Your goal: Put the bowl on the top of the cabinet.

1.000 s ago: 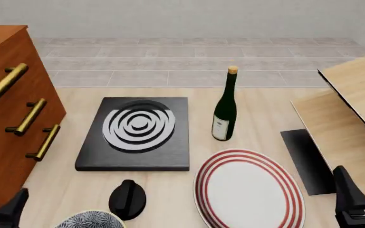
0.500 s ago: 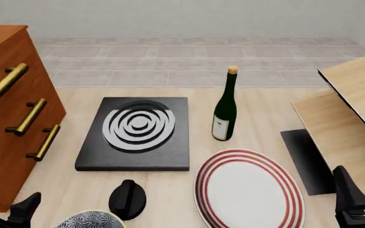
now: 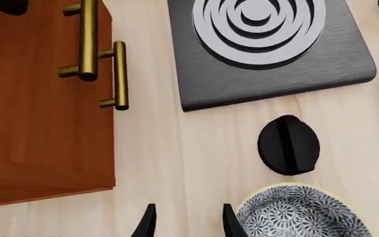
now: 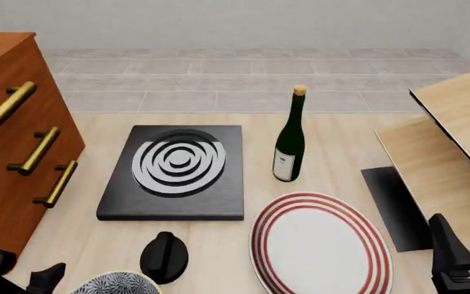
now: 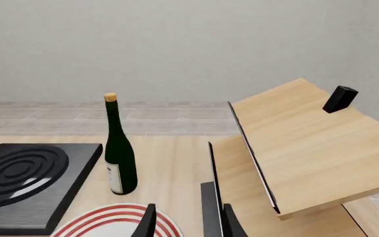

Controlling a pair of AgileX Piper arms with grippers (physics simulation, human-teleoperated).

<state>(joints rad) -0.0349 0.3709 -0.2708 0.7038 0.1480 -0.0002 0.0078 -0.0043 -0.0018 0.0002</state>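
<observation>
The bowl (image 4: 117, 284), with a dark blue-and-white pattern inside and a pale rim, sits at the table's near edge, partly cut off in the front view. It also shows in the left wrist view (image 3: 303, 213). The reddish-brown cabinet (image 4: 10, 153) with brass handles stands at the left and also shows in the left wrist view (image 3: 38, 108). My left gripper (image 4: 21, 274) (image 3: 188, 223) is open and empty, low between the cabinet's front corner and the bowl, just left of the bowl. My right gripper (image 4: 469, 248) (image 5: 187, 223) is open and empty at the near right.
A black hob with grey rings (image 4: 174, 171) lies mid-table. A black knob-like object (image 4: 164, 256) lies just beyond the bowl. A wine bottle (image 4: 290, 138) stands behind a large red-ringed plate (image 4: 320, 245). Pale wood boards (image 4: 447, 147) and a black mat (image 4: 394, 205) are at the right.
My left gripper has moved to the right along the near edge, from beside the cabinet toward the bowl. The bowl and the right arm have not moved.
</observation>
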